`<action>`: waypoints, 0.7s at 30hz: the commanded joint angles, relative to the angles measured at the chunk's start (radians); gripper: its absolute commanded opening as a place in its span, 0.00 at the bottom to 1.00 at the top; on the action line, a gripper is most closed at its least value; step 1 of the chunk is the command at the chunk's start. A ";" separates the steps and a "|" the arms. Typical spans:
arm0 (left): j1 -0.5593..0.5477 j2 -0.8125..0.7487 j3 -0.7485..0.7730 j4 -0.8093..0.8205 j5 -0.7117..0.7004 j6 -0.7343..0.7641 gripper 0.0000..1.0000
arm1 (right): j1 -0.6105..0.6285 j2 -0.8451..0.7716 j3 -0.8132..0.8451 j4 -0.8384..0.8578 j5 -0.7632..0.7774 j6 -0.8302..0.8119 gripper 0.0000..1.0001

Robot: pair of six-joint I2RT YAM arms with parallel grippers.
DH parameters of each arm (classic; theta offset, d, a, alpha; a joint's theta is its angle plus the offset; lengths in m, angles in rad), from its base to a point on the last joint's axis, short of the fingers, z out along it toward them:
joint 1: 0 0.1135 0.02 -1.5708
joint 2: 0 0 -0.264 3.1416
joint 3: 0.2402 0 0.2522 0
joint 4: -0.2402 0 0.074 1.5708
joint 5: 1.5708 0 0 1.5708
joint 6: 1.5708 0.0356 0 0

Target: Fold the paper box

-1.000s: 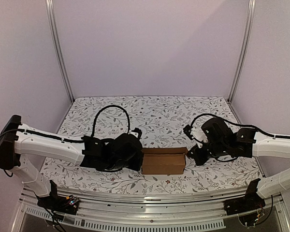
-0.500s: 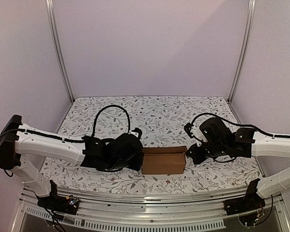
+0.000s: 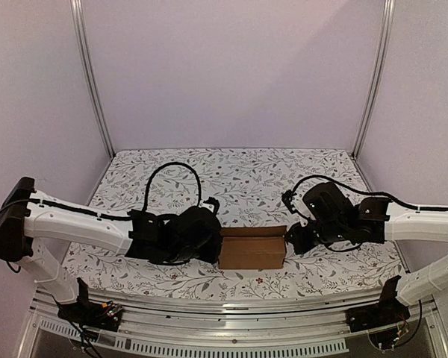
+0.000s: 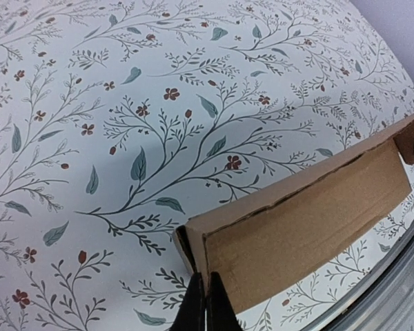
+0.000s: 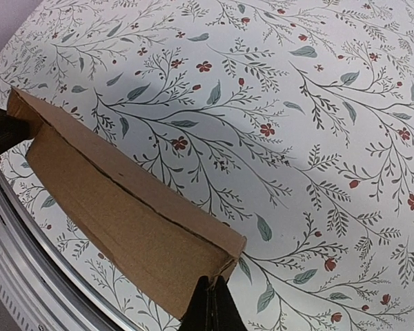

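Observation:
The paper box [image 3: 252, 248] is a plain brown cardboard box, long and still partly open, lying on the flowered table near the front edge. My left gripper [image 3: 217, 243] is at its left end. In the left wrist view the gripper [image 4: 205, 303] is pinched shut on the box's [image 4: 310, 214] end corner edge. My right gripper [image 3: 290, 240] is at the right end. In the right wrist view it [image 5: 212, 303] is shut, with its tips against the box's [image 5: 124, 227] lower end corner.
The flowered table cover [image 3: 246, 179] runs back to the purple walls with metal posts [image 3: 89, 82]. A metal rail [image 3: 231, 309] runs along the front edge just before the box. Black cables [image 3: 172, 168] loop over both arms.
My right gripper has moved a little left at the box's right end. The left arm and the box have not visibly moved.

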 commanded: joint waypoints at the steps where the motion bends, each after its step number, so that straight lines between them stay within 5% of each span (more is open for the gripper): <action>1: -0.035 0.046 0.000 -0.042 0.084 -0.001 0.00 | 0.033 0.020 0.014 0.054 -0.025 0.019 0.00; 21: -0.072 0.077 0.007 -0.075 0.084 -0.104 0.00 | 0.045 -0.034 -0.041 0.048 0.056 0.047 0.00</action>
